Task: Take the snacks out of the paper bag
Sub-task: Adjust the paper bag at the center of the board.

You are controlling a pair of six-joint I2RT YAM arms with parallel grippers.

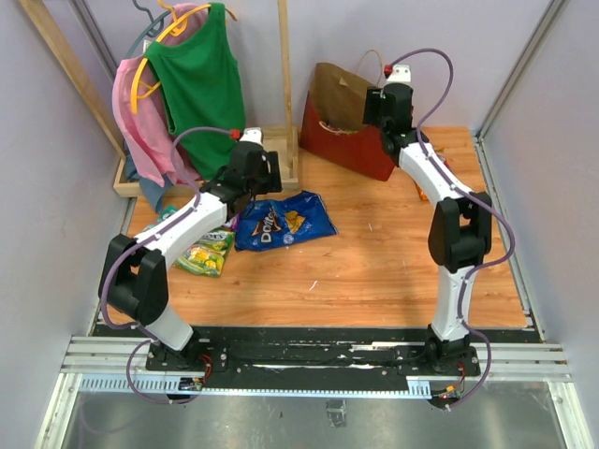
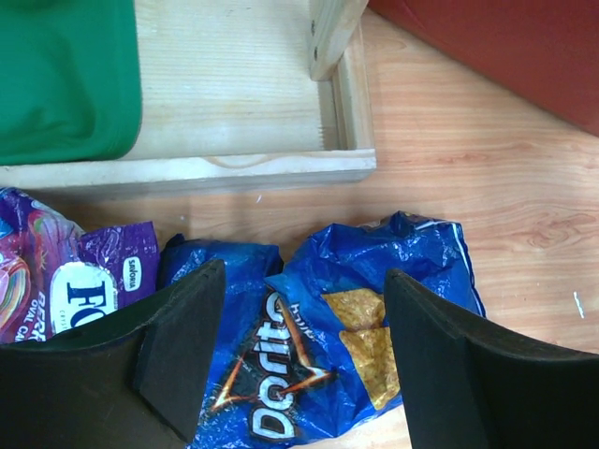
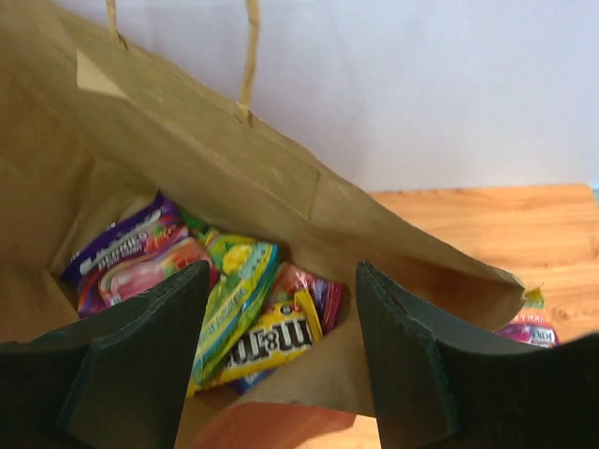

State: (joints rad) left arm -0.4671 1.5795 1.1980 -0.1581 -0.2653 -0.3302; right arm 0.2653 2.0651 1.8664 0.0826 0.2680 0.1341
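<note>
We had the task partly done. Our left gripper [image 2: 299, 273] hung over the blue chip bag [image 2: 374, 290] with its jaws spread wide and empty. The bag lay flat on the table beneath and between the fingers, untouched as far as we could tell. Just to that gripper's left lay a purple candy bag [image 2: 75, 281], and back toward the arm's base lay a green-yellow packet [image 1: 208, 253]. Ahead of the fingers sat the wooden tray [image 2: 234, 168], with a green garment [image 2: 65, 75] at its left. So at least three snacks were out on the table.

Our right gripper [image 3: 281, 268] was poised at the mouth of the paper bag [image 3: 281, 178], its jaws likewise apart and holding nothing. Below and ahead of its fingers, at the bottom of the bag, several packets overlapped one another: a yellow candy packet [image 3: 271, 341], a green and teal packet [image 3: 234, 290] and a purple packet [image 3: 122, 238]. A small packet [image 3: 529, 327] showed just past the bag's rim on the gripper's right, outside the bag.

We judged the work perhaps half finished. The packets inside each needed a reach down between the paper walls, which looked likely to crumple.
</note>
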